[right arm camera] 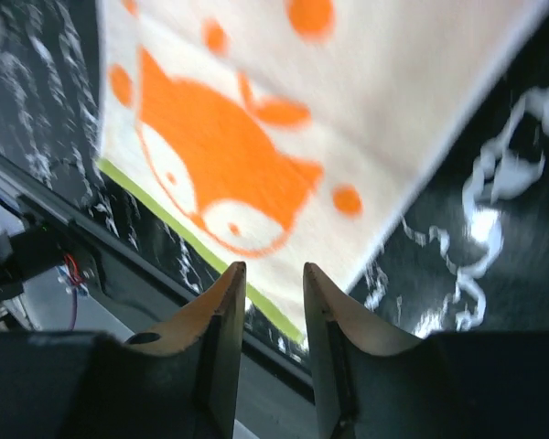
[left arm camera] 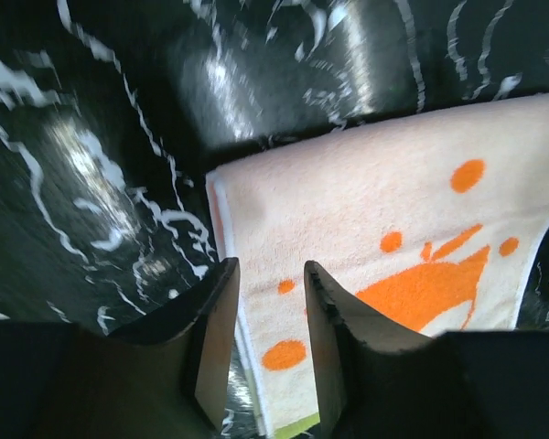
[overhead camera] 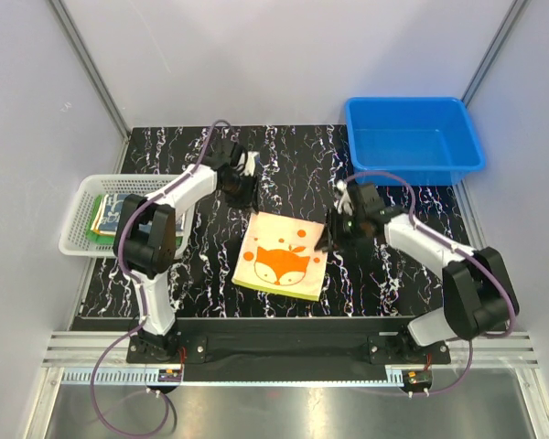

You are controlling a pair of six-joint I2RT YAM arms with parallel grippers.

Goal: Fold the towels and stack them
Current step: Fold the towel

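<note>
A white towel with an orange fox face (overhead camera: 282, 263) lies folded into a rough square on a black marbled table (overhead camera: 201, 265); a lime-green strip shows along its near edge. The left gripper (overhead camera: 244, 192) hangs just past the towel's far-left corner; the right gripper (overhead camera: 332, 236) sits just beside its right edge; both have fingers slightly parted, pinching nothing. Well to the towel's left, a white basket (overhead camera: 71, 245) holds other folded towels (overhead camera: 105, 215); a blue bin (overhead camera: 412, 103) stands beyond its far-right side. Folding looks unfinished; the next move likely calls for pinching the two far corners and folding the towel over once more.
</note>
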